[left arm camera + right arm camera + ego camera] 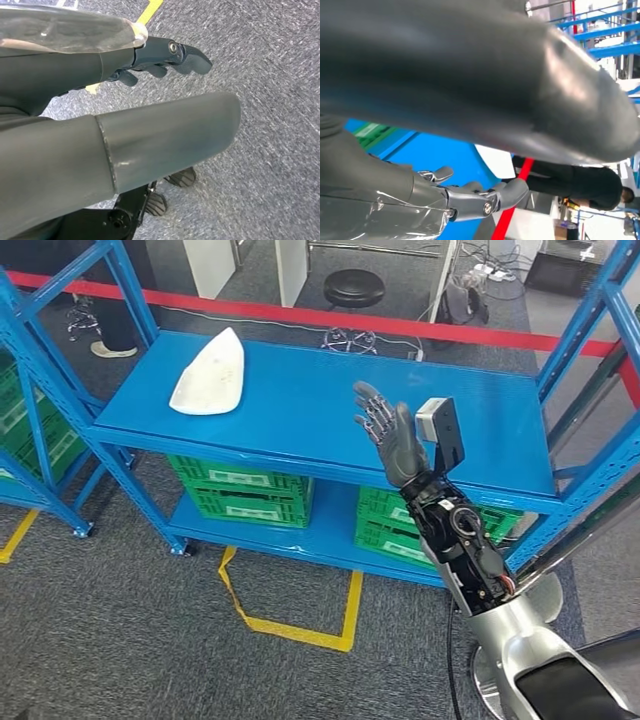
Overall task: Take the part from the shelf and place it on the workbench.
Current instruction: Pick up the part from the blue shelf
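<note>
A blue metal shelf (317, 405) spans the head view — a flat painted top deck on angled steel posts, with a lower deck beneath it. Around it lies grey carpet (113, 620), coarse and speckled, marked with yellow tape (294, 625) in an angular outline and, beyond the shelf, a long red strip (483, 335). On the lower deck sit green plastic crates (241, 495), ribbed and slotted, with pale labels on their sides. Behind the red strip stands a round black stool (354, 287).

The right arm (483, 580) comes up from the lower right, silver shell giving way to exposed black parts and wiring at the wrist, with a small grey camera block beside it. The right hand (389, 430) is raised over the right half of the top deck, dark grey fingers spread apart and holding nothing.

The part (210, 373) lies on the left half of the top deck, well apart from that hand — a smooth white piece, broad and rounded at one end and tapering to a point at the other, resting flat on the blue surface.

In the left wrist view the left hand (166, 55) hangs above the carpet, its thick grey thumb and darker fingers extended and apart, nothing in its grasp.
</note>
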You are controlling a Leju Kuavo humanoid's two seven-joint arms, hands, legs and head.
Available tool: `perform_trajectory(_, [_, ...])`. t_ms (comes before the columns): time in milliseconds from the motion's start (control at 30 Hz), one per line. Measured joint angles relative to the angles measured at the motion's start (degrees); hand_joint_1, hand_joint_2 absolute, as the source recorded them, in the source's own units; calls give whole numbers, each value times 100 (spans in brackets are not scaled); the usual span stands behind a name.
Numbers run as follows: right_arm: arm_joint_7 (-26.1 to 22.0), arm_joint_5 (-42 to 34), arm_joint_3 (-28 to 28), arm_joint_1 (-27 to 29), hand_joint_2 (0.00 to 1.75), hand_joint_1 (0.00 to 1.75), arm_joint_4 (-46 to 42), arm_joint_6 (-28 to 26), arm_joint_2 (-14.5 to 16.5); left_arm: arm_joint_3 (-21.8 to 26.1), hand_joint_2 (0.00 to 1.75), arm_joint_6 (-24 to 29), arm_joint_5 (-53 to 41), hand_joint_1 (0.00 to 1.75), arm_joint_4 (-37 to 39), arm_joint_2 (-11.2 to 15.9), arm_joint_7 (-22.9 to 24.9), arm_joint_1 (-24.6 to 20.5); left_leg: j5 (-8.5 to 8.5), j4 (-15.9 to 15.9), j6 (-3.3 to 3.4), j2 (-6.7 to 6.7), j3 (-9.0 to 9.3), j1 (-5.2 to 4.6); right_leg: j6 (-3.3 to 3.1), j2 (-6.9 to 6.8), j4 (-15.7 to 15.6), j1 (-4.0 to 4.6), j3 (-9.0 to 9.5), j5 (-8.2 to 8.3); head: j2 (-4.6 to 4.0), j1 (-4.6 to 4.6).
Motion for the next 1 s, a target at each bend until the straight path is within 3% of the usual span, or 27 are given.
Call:
perform_trajectory(67, [-2,-22,-4,2,0,0,-1,-13,0,0,0,-2,0,0,0,3,-3,2,-42,-25,95,-11,75,13,66,6,131,-15,-25,-55,-1,13])
perform_trajectory(100, [-3,-26,-5,-1,0,0,-2,-14,1,0,0,-3,0,0,0,4,-7,-6,-59,-34,135,-17,122,15,81,14,317,-24,-106,-159,-1,19])
perform_trajectory(200, [-3,-29,-8,12,0,0,-1,-27,1,0,0,-11,1,0,0,-1,-12,-23,-123,-39,208,-42,203,-7,90,50,1458,-29,-710,-637,0,32])
perform_trajectory(233, [-2,-29,-10,27,0,0,-1,-34,0,0,0,-14,2,0,0,-7,-13,-15,-150,-38,214,-55,229,-16,94,57,1747,-29,-904,-707,0,34])
perform_trajectory(267, [-2,-30,-11,39,0,0,-1,-43,0,0,0,-16,2,0,0,-12,-13,-3,-178,-36,211,-68,265,-21,94,59,1823,-29,-1004,-659,0,37])
perform_trajectory(300, [-1,-30,-12,47,0,0,-1,-46,0,0,0,-18,2,0,0,-16,-14,6,-211,-35,202,-81,313,-23,91,59,1664,-29,-987,-487,0,38])
perform_trajectory(367, [-1,-30,-13,49,0,0,0,-53,0,0,0,-20,2,0,0,-20,-19,9,-291,-33,170,-102,434,-24,62,64,875,-28,-711,43,0,46])
perform_trajectory(400, [0,-29,-14,44,0,0,1,-57,0,0,0,-20,2,0,0,-23,-23,5,-327,-28,147,-113,477,-28,44,66,484,-17,-575,176,-1,39])
perform_trajectory(467, [-2,-29,-14,44,0,0,0,-64,0,0,0,-20,2,0,0,-26,-31,2,-382,-6,82,-126,511,-35,-21,68,93,7,-405,222,-1,23])
perform_trajectory(567, [-6,-29,-15,38,0,0,-6,-91,1,0,0,-20,1,0,1,-30,-35,0,-418,148,-8,-116,495,-31,-131,64,3,-2,-257,198,0,15])
perform_trajectory(633, [-8,-29,-15,18,0,0,-9,-105,2,0,0,-16,0,0,3,-26,-40,-16,-488,656,-66,-91,203,-14,-179,61,-41,-23,-130,169,0,-6])
perform_trajectory(700, [-4,-28,-15,13,0,0,-8,-110,2,0,0,-9,-1,0,4,-21,-44,-13,-696,1429,-126,-77,-346,1,-203,62,-61,-30,-44,102,0,-27])
perform_trajectory(767, [2,-26,-11,22,0,0,-5,-114,2,0,0,-3,-8,0,4,-20,-45,8,-853,1785,-154,-72,-755,19,-195,69,-65,-44,64,4,0,-29])
perform_trajectory(800, [6,-22,-9,26,0,0,-4,-113,2,0,0,-1,-13,0,4,-20,-45,13,-791,1664,-154,-69,-808,29,-182,72,-65,-53,136,-54,0,-29])
perform_trajectory(833, [9,-17,-7,27,0,0,-3,-113,2,0,0,2,-19,0,4,-16,-45,14,-607,1359,-153,-63,-757,39,-164,72,-66,-64,217,-115,0,-28])
perform_trajectory(900, [15,-8,-7,22,0,0,-3,-112,2,0,0,8,-33,0,4,-10,-46,15,-25,524,-146,-16,-523,51,-110,75,-58,-71,372,-242,-1,-47])
perform_trajectory(933, [19,-3,-7,20,0,0,-3,-112,2,0,0,16,-41,0,4,-9,-46,15,168,243,-121,15,-433,49,-74,79,-61,-59,407,-304,-1,-65])
perform_trajectory(967, [27,3,-7,18,0,0,-3,-112,2,0,0,25,-51,0,4,-11,-46,16,281,100,-85,34,-385,44,-38,82,-71,-42,430,-367,-1,-66])
perform_trajectory(1000, [33,8,-7,14,0,0,-3,-111,2,0,0,38,-64,0,4,-13,-52,17,273,80,-43,38,-377,31,-6,80,-85,-25,453,-425,-1,-61])
